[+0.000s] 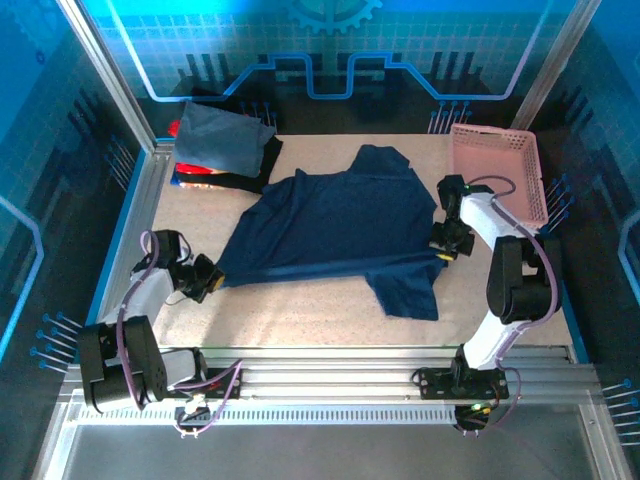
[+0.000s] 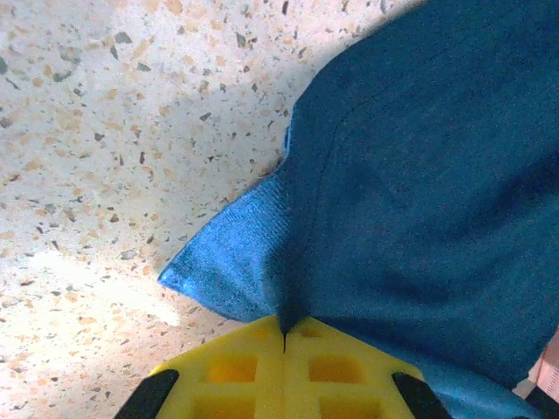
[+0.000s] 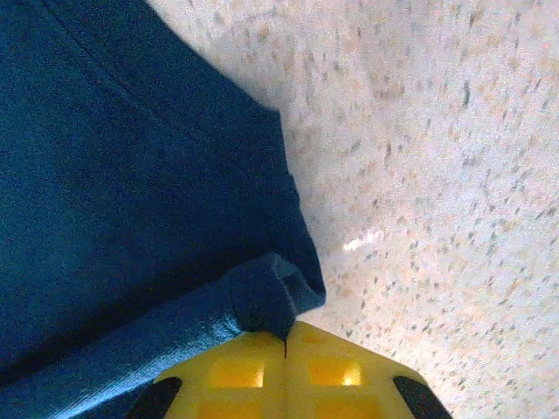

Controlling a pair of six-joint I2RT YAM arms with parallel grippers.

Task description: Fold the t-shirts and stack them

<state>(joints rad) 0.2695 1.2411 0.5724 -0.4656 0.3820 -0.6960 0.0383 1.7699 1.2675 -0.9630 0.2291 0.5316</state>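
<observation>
A large dark navy t-shirt (image 1: 340,215) lies spread across the middle of the table, its near edge pulled into a straight line between both grippers. My left gripper (image 1: 207,280) is shut on its left corner; in the left wrist view the cloth (image 2: 410,175) is pinched between the yellow fingers (image 2: 227,367). My right gripper (image 1: 442,252) is shut on the right edge, where a rolled fold of cloth (image 3: 262,292) runs into the closed yellow fingers (image 3: 341,367). A stack of folded t-shirts (image 1: 222,145), slate-blue on top with red (image 1: 195,168) and black beneath, sits at the back left.
A pink plastic lattice basket (image 1: 497,165) stands at the back right, just behind the right arm. A flap of the navy shirt (image 1: 408,290) hangs toward the near edge. The speckled table (image 1: 300,310) is bordered by metal rails.
</observation>
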